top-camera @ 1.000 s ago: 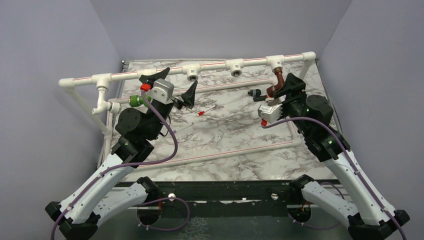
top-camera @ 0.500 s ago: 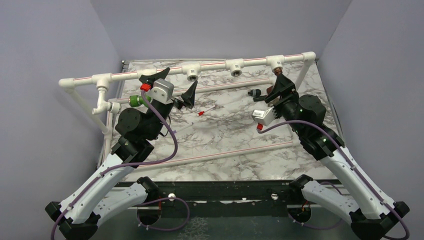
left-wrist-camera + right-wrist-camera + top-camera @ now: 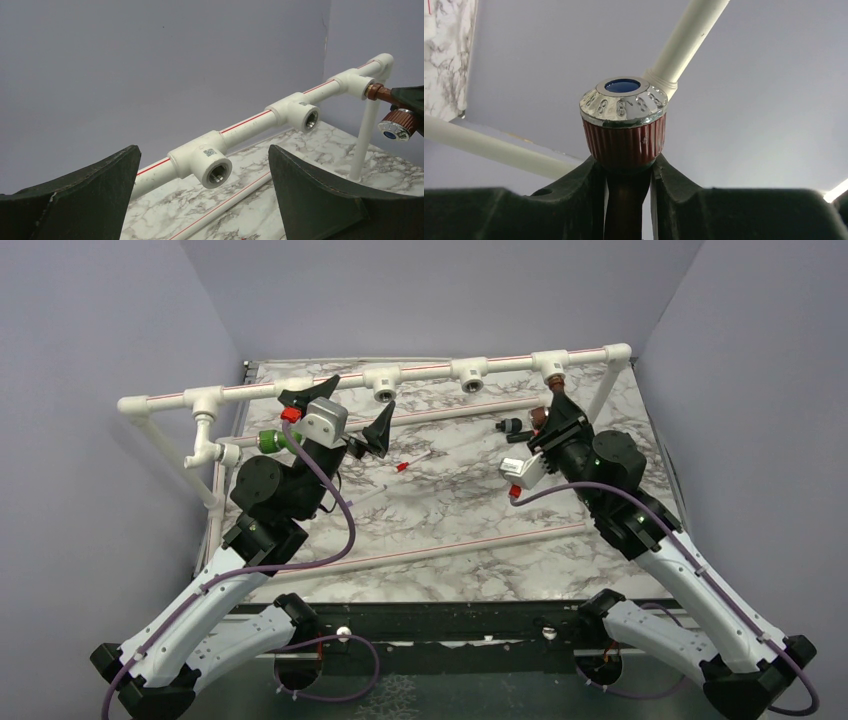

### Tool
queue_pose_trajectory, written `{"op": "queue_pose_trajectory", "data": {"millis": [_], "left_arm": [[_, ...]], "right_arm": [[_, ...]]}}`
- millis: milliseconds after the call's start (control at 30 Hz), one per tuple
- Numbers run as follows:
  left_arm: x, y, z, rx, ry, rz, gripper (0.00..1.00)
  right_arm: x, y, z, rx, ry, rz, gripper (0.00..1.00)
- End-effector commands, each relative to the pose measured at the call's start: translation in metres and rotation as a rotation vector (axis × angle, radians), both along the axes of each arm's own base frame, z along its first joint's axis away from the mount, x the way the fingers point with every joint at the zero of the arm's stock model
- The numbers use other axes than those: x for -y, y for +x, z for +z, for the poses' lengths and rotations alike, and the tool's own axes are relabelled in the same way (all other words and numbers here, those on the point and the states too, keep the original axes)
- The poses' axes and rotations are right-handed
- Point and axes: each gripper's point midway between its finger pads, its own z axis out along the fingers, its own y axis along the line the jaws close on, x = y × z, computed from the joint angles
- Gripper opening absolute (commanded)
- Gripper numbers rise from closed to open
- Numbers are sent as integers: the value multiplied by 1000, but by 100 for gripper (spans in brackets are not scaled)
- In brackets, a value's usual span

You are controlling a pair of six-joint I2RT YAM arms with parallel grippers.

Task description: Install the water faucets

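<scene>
The copper-coloured faucet (image 3: 545,416) hangs from the right T-fitting (image 3: 550,364) of the white pipe frame. My right gripper (image 3: 552,410) is shut on its body just under the ribbed, chrome-capped knob (image 3: 624,125), one finger on each side of the stem (image 3: 626,200). The green faucet (image 3: 272,440) hangs from the T-fitting behind my left gripper. My left gripper (image 3: 365,390) stands wide open and holds nothing, facing an empty threaded T-fitting (image 3: 207,167); its own view also catches the copper faucet (image 3: 395,120) at far right.
The top pipe (image 3: 420,373) carries two empty T-fittings (image 3: 470,373). A small black piece with an orange tip (image 3: 510,426) and a red-tipped stick (image 3: 405,467) lie on the marble table (image 3: 450,500). A white pipe (image 3: 450,545) of the frame's base lies across the front. Grey walls enclose three sides.
My right gripper has closed in on the copper faucet and its wrist has turned slightly to the left. The left arm has not moved.
</scene>
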Motion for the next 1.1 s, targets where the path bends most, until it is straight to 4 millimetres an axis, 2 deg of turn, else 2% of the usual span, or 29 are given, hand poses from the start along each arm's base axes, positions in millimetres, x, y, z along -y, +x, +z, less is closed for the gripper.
{"op": "queue_pose_trajectory", "data": {"millis": [0,133,233,667,833,1067], "left_arm": [[-3,-1,4,18,-16,11,99],[-3,-1,4,19,-16,10,99],[-3,-1,4,19,-16,11,99],[-3,0,3,17,-16,15,99],[-2,-1,4,17,-18,11,99],[-2,-1,3,17,-19,11,99]], "right_arm": [[0,-4,6,41,118,-5,26],[-5,-11,11,59,281,49,12],[-11,-17,21,37,495,106,1],[-36,-25,30,-268,1410,224,1],[-35,-23,29,-342,1730,212,1],[-23,-15,19,-397,2206,116,1]]}}
